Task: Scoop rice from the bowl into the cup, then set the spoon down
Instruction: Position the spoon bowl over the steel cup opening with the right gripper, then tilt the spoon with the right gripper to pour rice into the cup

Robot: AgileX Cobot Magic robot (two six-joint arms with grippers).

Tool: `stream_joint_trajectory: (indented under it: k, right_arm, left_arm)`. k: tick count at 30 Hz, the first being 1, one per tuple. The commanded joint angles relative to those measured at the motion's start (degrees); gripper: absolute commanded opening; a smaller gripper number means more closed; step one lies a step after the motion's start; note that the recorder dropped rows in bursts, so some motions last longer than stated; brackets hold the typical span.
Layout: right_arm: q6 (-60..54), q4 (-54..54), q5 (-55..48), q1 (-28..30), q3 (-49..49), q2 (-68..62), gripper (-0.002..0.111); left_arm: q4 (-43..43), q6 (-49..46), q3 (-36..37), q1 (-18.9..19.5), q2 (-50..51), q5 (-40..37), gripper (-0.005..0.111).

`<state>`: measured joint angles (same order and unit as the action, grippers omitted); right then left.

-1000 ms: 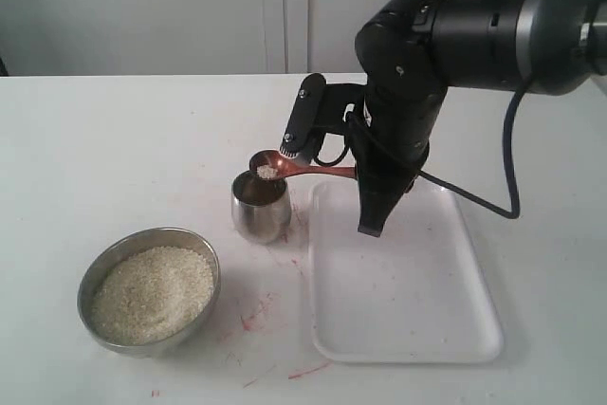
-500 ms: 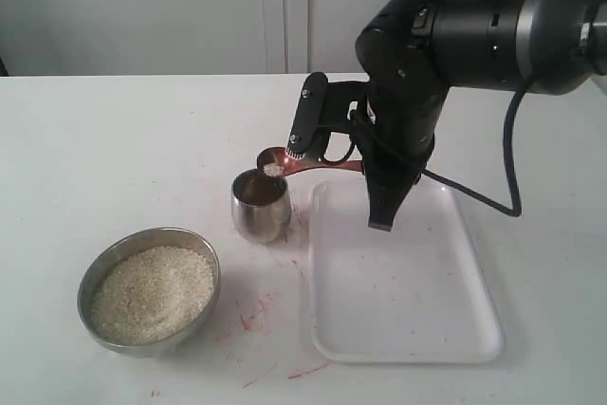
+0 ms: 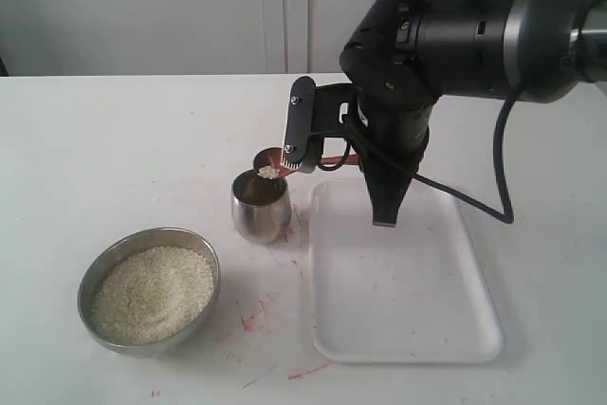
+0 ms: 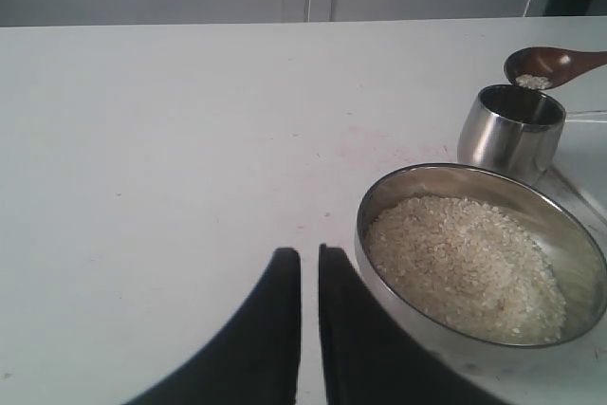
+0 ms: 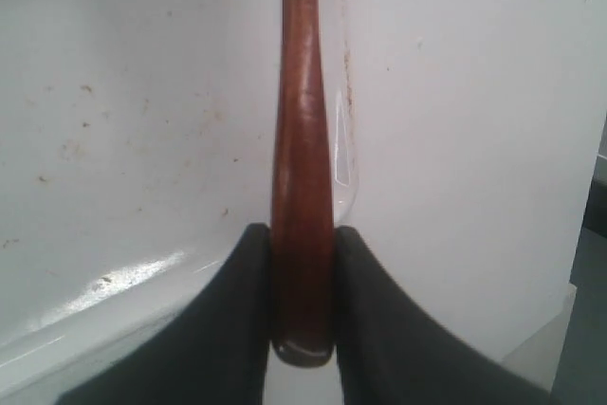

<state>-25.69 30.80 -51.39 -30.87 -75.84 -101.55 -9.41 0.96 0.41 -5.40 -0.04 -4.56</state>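
Observation:
The steel bowl [image 3: 204, 263] holds a pale mound of rice [image 3: 152, 293] at the front left. The shiny cup [image 3: 261, 208] stands beside the tray. My right gripper [image 3: 340, 162] is shut on the slim handle of the reddish-brown spoon [image 3: 272, 160], whose oval end hovers over the cup's far rim with a small heap of rice in it. In the right wrist view the spoon handle [image 5: 302, 130] is pinched at the right gripper [image 5: 303, 239]. My left gripper [image 4: 309, 258] hovers slightly open and empty beside the bowl [image 4: 368, 225], with the cup [image 4: 510, 135] and the spoon [image 4: 555, 64] beyond it.
A white rectangular tray [image 3: 403, 282] lies to the right of the cup, under my right arm, and it also shows in the right wrist view as the tray [image 5: 142, 120]. Faint red marks stain the white table [image 3: 114, 158] around the cup and the tray's front.
My right wrist has turned and shifted slightly left. The spoon's oval end stays over the cup with rice in it. Bowl, cup and tray have not moved.

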Motion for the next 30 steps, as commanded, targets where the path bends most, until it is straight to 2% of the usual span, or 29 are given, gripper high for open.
stream_joint_trajectory:
  k: [1,18,22,30]
  right_arm:
    - [-0.59,1.14,0.15,-0.02,0.12,0.05,0.000]
    - [-1.26,2.84,0.15,-0.66,0.12,0.05,0.000]
    - [-1.26,5.70,0.15,-2.71,0.12,0.05,0.000]
    - [-1.26,9.26,-1.32,-2.70,0.12,0.05,0.000]
  left_arm:
    - [-0.37,0.10,-0.41,0.09,0.04,0.19,0.014]
    - [-0.37,0.10,-0.41,0.09,0.04,0.19,0.014]
    - [-0.37,0.10,-0.41,0.09,0.04,0.19,0.014]
    - [-0.37,0.10,-0.41,0.09,0.04,0.19,0.014]
